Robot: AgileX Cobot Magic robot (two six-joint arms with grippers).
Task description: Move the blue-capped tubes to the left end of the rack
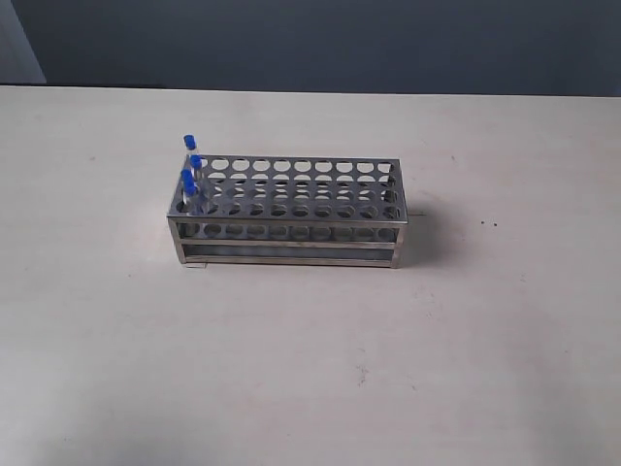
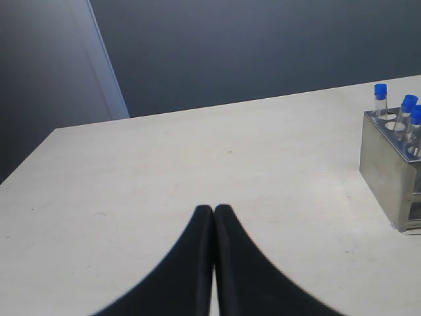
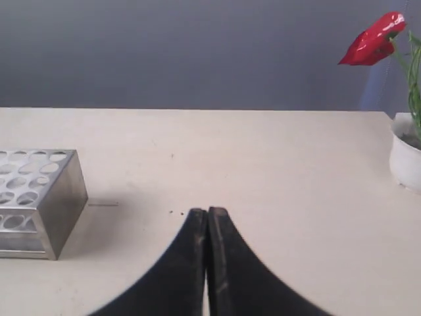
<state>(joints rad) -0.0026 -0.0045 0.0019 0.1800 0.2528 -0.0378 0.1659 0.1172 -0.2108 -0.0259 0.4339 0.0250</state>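
your blue-capped tubes (image 1: 190, 173) already stand clustered at the left end of the rack (image 1: 291, 209), so the left fingers (image 2: 199, 237) and right fingers (image 3: 195, 237) sit pressed together, empty, well clear of it over the worktop (image 1: 310, 379).

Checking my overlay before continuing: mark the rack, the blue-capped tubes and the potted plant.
rack (image 1: 291, 259): exterior view, front lower rail.
blue-capped tubes (image 1: 190, 142): exterior view, rearmost tube's cap.
potted plant (image 3: 404, 161): right wrist view, white pot's wall.

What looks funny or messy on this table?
Nothing much. The blue-capped tubes stand at the left end of the rack, leaning slightly in their holes. Nothing looks spilled or broken.
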